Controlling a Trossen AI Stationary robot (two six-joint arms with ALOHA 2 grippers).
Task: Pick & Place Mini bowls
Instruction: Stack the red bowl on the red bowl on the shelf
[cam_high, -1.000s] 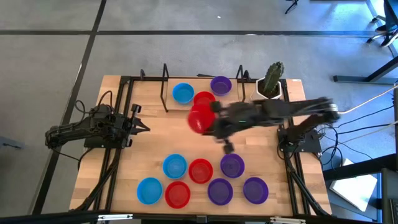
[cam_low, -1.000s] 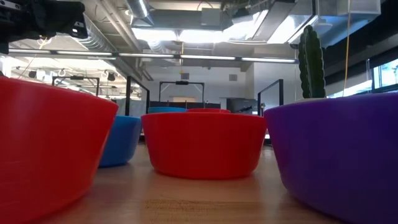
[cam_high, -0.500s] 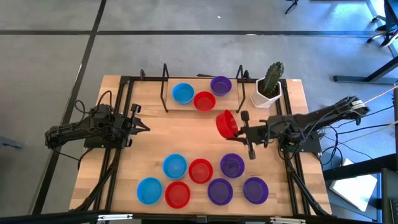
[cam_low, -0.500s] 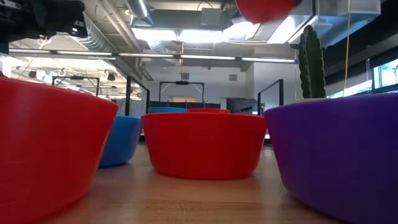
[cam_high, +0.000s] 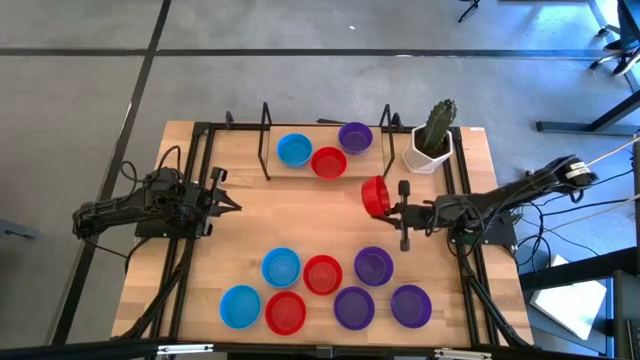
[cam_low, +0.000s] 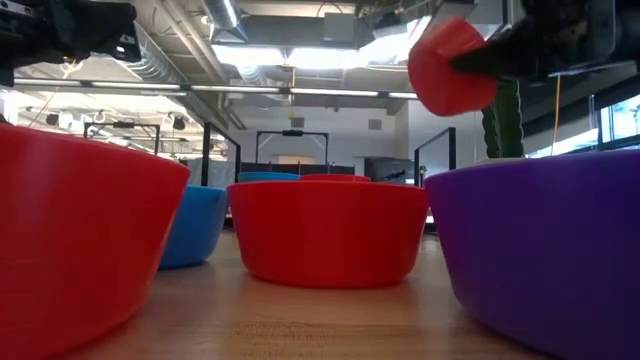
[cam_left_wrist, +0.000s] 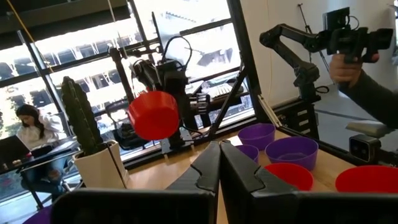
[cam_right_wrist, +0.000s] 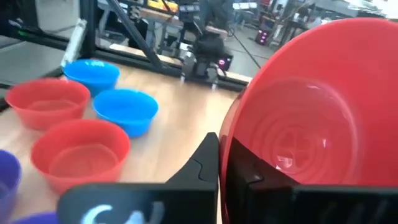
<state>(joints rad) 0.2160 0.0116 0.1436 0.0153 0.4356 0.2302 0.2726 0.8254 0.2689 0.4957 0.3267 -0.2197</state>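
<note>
My right gripper (cam_high: 387, 204) is shut on a red mini bowl (cam_high: 375, 196), held above the table's middle right, in front of the cactus. Three mini bowls stand at the far side: blue (cam_high: 294, 150), red (cam_high: 328, 162) and purple (cam_high: 355, 137). Several more stand on their bases near the front edge, among them blue (cam_high: 281, 267), red (cam_high: 322, 274) and purple (cam_high: 373, 265). My left gripper (cam_high: 235, 207) waits shut at the table's left, touching nothing. My right gripper pinches the red bowl's rim (cam_right_wrist: 225, 134), one finger (cam_right_wrist: 202, 165) outside the wall and the other inside the hollow. The fingers come level from the table's right side. The bowl is lifted clear and tipped on its side, base (cam_low: 430, 70) toward the table's left.
A white pot with a cactus (cam_high: 432, 140) stands at the far right, close behind the held bowl. Black frame rails (cam_high: 265, 140) run round the far bowls and along both sides. Bare wood (cam_high: 290, 215) lies between the two bowl groups. A person's hand (cam_left_wrist: 345, 65) shows beyond the table.
My right gripper has gone down and toward the table's right edge, still shut on the red bowl. The bowl has come from above the far group to in front of the cactus and has tipped further onto its side.
</note>
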